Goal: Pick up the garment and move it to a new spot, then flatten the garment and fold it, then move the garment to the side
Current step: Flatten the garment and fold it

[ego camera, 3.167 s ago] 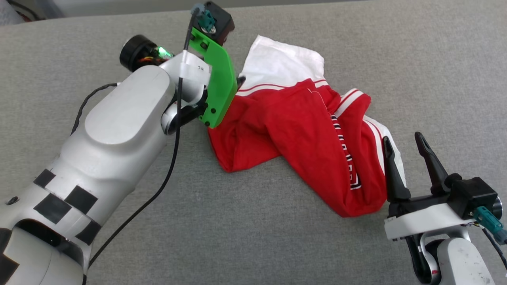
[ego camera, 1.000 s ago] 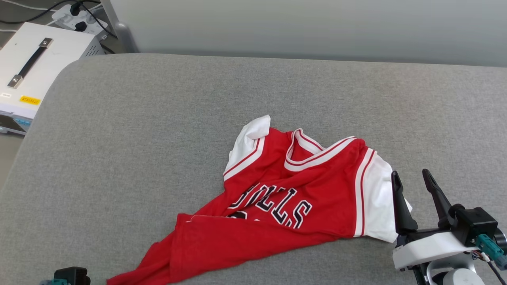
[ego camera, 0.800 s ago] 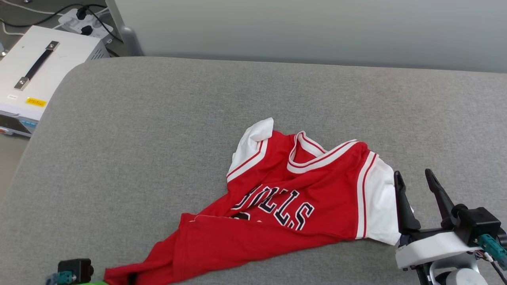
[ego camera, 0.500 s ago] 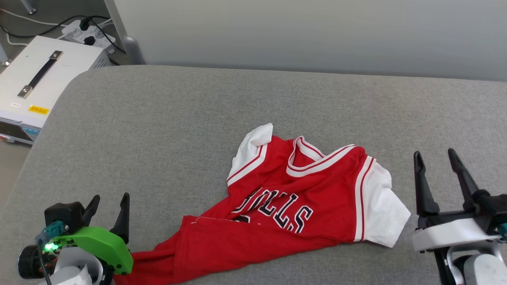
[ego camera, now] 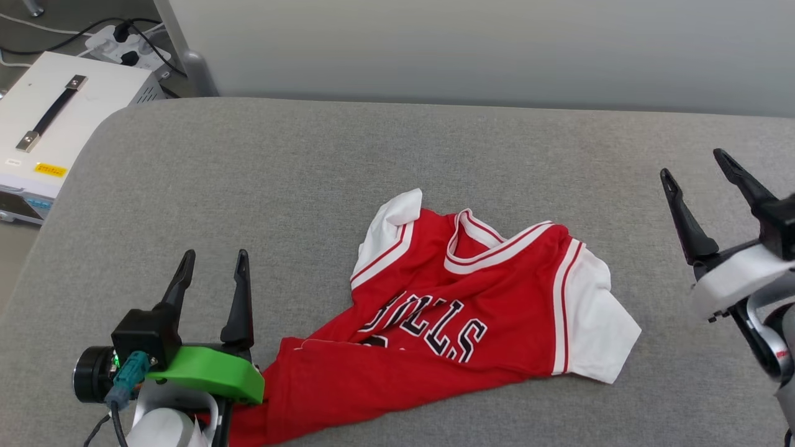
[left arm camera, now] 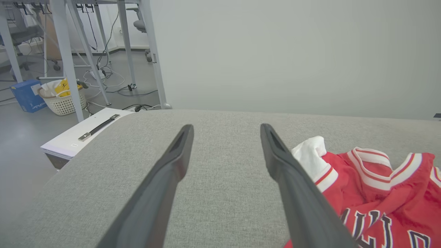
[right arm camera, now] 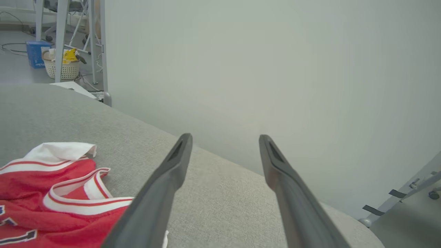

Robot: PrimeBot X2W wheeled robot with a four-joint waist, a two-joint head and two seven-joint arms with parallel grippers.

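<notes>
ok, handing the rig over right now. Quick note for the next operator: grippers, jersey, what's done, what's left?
Left gripper: open, empty, beside the jersey's bunched lower end.
Right gripper: open, empty, off to the jersey's other side, clear of it.
Jersey: on the grey cushion, front up, crumpled, lower part twisted over itself.
Done: jersey is down on the cushion and nothing holds it.
Left: flatten it, fold it, move it to the side.
</notes>
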